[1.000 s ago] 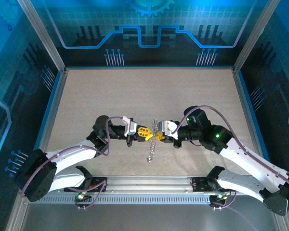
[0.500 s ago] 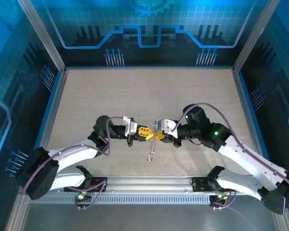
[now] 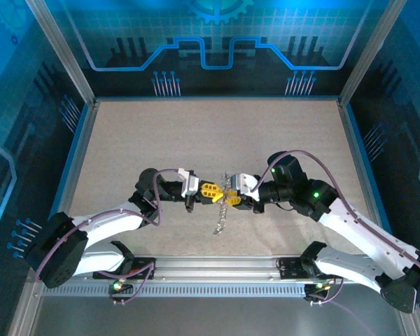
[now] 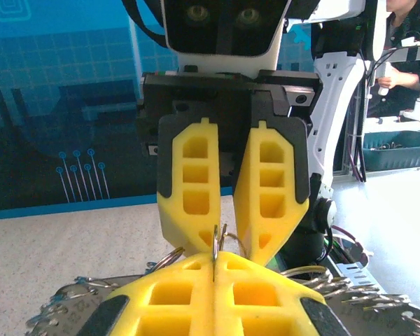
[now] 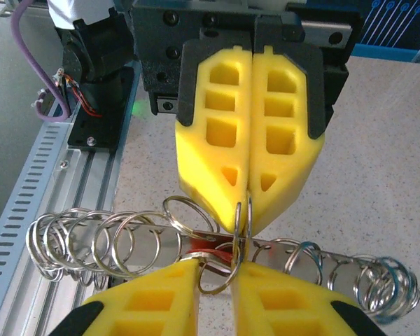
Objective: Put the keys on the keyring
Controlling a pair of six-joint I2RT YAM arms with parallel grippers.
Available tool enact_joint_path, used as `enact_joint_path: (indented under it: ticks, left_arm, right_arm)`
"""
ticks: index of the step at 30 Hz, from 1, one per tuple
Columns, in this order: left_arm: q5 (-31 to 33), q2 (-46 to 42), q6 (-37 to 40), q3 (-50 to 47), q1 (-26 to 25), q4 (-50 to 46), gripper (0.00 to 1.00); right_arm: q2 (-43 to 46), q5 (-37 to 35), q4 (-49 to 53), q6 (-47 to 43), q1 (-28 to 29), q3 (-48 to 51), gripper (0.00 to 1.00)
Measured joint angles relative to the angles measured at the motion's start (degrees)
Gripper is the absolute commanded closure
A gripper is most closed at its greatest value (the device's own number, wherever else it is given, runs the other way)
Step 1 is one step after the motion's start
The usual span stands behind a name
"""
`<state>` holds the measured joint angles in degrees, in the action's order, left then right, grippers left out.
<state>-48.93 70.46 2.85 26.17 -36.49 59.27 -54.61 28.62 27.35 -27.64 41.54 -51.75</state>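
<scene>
Now, right gripper: jaws slightly parted around a wire loop.
keys: one red head at those fingertips; whether it is threaded is unclear.
keyring: strung between both grippers.
left gripper: clenched on the keyring wire.
progress: threading likely unfinished.

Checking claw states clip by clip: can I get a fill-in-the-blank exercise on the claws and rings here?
1. The left claw is ___ on a thin silver ring.
2. The right claw has its tips slightly ___.
3. Both claws' fingers are coloured ___.
4. The small piece among the row of silver rings is ___.
Missing words: shut; apart; yellow; red.
</scene>
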Motion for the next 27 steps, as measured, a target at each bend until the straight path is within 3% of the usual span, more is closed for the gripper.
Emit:
enact_joint_path:
  ticks: [7, 13, 27]
  left_arm:
    - [0.0, 0.2, 0.0, 0.0, 0.0, 0.7, 1.00]
    - [0.3, 0.9, -1.4, 0.0, 0.0, 2.4, 1.00]
    - [0.7, 1.8, -1.5, 0.0, 0.0, 3.2, 1.00]
  right_arm:
    - [0.7, 0.0, -0.2, 0.2, -0.1, 0.0, 0.83]
    - [0.6, -0.1, -0.8, 0.6, -0.1, 0.3, 0.74]
    - [5.7, -1.6, -2.6, 0.6, -1.4, 2.4, 0.70]
